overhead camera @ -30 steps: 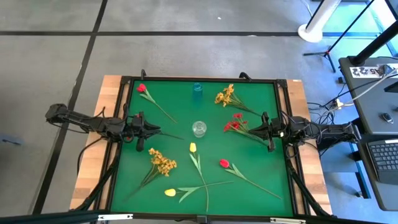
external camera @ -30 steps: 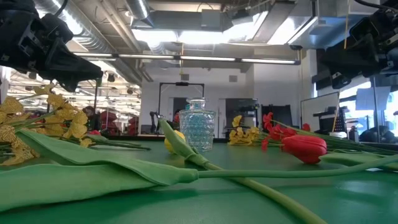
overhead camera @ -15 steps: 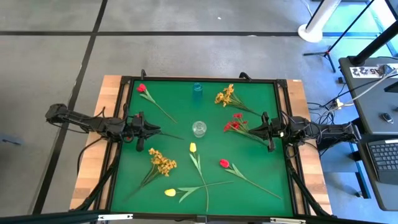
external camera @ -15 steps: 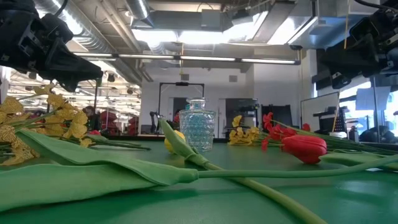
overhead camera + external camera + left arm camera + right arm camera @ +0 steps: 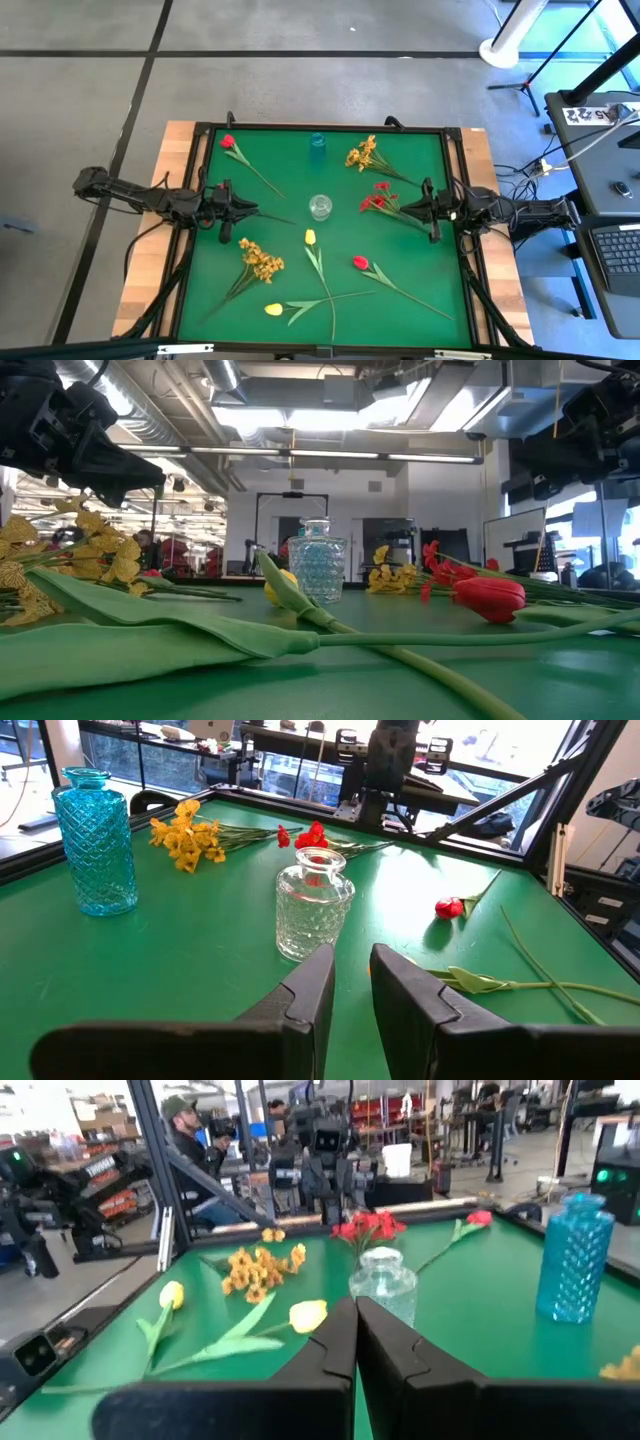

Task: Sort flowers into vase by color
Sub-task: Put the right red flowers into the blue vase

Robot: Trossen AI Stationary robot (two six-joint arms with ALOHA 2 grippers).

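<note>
- Clear ribbed glass vase [image 5: 320, 207] stands upright at the middle of the green felt tabletop [image 5: 290, 170], nothing in it; a blue ribbed glass bottle vase [image 5: 317, 142] stands upright near the far edge — no stem shows in it
- Near edge: yellow tulip [image 5: 274, 310] lying flat, its stem crossing that of a second yellow tulip [image 5: 310, 237]; red tulip [image 5: 360, 263] just to the right; yellow-orange blossom spray [image 5: 262, 260] to the left
- Mid and far: red blossom spray [image 5: 376, 197] right of the clear vase; a second yellow-orange spray [image 5: 362, 153] beyond it; red single bloom [image 5: 228, 141] at the far left corner
- Left gripper [image 5: 256, 209] hangs low at the left edge, level, fingers [image 5: 310, 988] slightly parted, holding nothing
- Right gripper [image 5: 404, 209] mirrors it at the right edge, fingers [image 5: 335, 1342] pressed together and empty, tips near the red spray's stems
- Bare felt lies between the two vases
</note>
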